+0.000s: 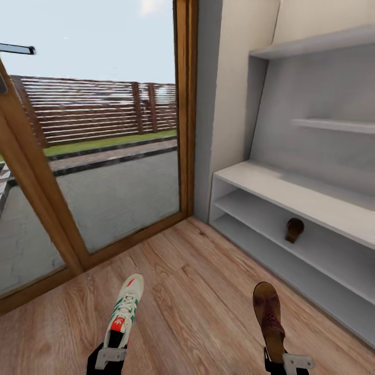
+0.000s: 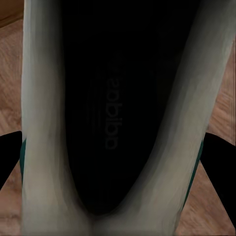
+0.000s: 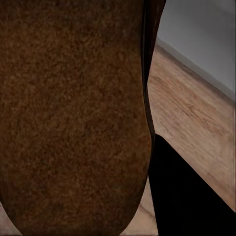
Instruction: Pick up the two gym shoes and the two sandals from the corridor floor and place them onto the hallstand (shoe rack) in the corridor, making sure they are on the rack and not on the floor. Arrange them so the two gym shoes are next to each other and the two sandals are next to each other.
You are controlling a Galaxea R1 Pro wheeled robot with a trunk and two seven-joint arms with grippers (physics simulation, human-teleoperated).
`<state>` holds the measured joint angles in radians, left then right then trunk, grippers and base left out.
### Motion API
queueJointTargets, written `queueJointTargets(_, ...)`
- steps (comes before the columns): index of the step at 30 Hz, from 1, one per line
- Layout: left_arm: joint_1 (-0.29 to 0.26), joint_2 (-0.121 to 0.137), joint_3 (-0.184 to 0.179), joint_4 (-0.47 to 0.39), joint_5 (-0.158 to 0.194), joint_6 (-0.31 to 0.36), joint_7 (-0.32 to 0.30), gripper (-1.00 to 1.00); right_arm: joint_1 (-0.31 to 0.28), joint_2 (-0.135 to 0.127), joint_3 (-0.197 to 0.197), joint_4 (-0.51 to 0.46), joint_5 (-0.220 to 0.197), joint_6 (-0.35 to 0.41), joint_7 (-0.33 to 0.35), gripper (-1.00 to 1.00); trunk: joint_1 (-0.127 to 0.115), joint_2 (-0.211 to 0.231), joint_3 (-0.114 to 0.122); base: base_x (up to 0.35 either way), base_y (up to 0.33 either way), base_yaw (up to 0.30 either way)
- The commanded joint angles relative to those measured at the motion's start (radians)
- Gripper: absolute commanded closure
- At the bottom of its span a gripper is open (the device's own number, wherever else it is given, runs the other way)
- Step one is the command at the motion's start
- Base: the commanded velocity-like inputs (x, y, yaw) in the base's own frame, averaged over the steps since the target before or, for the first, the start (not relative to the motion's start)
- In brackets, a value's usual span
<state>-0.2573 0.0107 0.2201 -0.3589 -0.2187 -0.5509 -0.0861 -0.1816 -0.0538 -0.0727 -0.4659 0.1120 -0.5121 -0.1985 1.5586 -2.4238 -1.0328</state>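
Daylight poured in through glass door [image 1: 104,156], scene bright and evenly lit. Sky blown out near white at top. Almost no cast shadows on floor [image 1: 198,291], flat sim look. Hallstand [image 1: 291,192] shelves softly shaded underneath. Verticals leaned at edges, wide-angle stretch. Wrist views dim, close-up, smeary; gym shoe [image 2: 118,123] insole nearly black.

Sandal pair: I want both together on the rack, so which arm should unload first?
Probably the right. It holds a sandal on the hallstand side, where the other sandal already sits on a shelf. The left holds a gym shoe farther away.
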Motion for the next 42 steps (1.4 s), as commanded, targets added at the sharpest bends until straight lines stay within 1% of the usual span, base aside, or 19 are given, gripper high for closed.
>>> queueJointTargets(1, 0.000, -0.001, 0.008, 0.000, -0.004, -0.003, -0.010, 1.00, -0.001, 0.000, -0.002, 0.001, 0.008, -0.002, -0.004, 1.00, 0.000, 0.000, 0.000, 0.000, 0.000, -0.255)
queueJointTargets(42, 0.000, -0.001, 0.010, -0.002, -0.002, -0.002, -0.009, 1.00, -0.001, 0.003, -0.001, 0.016, 0.009, -0.002, -0.002, 1.00, 0.000, 0.000, 0.022, 0.000, 0.000, -0.255)
